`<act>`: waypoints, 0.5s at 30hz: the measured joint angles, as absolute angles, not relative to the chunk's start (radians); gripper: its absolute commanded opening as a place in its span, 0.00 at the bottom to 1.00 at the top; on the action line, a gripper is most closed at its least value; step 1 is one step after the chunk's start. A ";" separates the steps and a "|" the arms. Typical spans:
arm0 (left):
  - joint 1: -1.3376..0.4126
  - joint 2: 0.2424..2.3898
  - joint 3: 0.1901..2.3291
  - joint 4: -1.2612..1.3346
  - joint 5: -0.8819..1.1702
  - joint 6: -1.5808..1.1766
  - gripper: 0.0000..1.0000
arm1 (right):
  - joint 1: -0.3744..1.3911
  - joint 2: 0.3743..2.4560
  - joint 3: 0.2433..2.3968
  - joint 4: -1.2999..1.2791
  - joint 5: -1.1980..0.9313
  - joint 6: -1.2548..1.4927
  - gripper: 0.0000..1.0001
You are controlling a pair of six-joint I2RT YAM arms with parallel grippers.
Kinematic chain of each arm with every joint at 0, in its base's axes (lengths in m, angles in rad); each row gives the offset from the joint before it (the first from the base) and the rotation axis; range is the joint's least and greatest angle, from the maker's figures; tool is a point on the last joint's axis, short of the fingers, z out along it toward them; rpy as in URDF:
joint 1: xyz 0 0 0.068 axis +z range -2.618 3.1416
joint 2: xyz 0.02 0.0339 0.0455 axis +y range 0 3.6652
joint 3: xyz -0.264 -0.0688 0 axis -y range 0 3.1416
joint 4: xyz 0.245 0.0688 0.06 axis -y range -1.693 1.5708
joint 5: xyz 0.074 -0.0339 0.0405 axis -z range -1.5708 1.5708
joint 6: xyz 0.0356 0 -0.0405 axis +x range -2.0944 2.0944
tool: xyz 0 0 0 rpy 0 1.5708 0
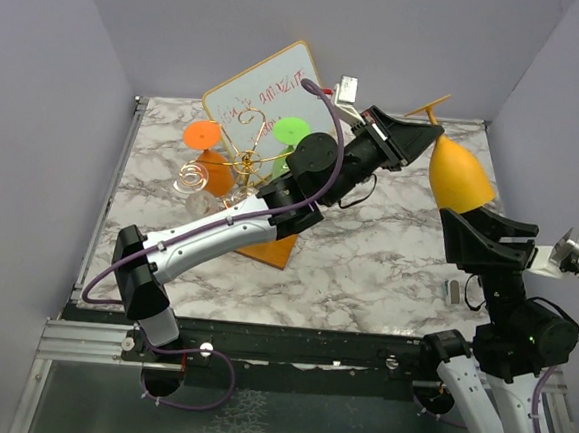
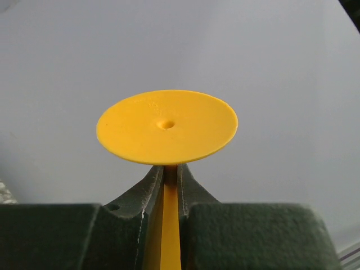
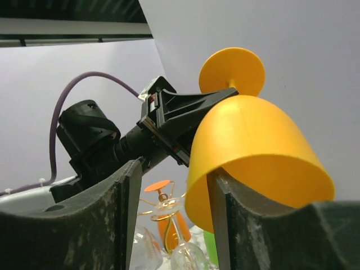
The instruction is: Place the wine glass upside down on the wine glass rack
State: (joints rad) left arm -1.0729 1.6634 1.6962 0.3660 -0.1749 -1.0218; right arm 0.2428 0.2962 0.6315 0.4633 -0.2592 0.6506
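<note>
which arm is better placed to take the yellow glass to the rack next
Left. The left end effector is shut on the wine glass stem, and the wine glass rack stands on its side. The right end effector is open at the bowl.

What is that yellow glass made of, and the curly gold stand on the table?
The wine glass looks like moulded plastic: opaque yellow-orange and matte, with a small dimple in its foot. The wine glass rack looks like thin metal wire with a shiny gold finish, bent into spirals. Its brown base seems wooden, though I can't be sure.
</note>
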 measured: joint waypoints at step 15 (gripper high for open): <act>-1.073 1.528 1.546 0.442 -0.247 -0.600 0.00 | 0.243 0.153 0.668 0.186 -0.054 0.702 0.82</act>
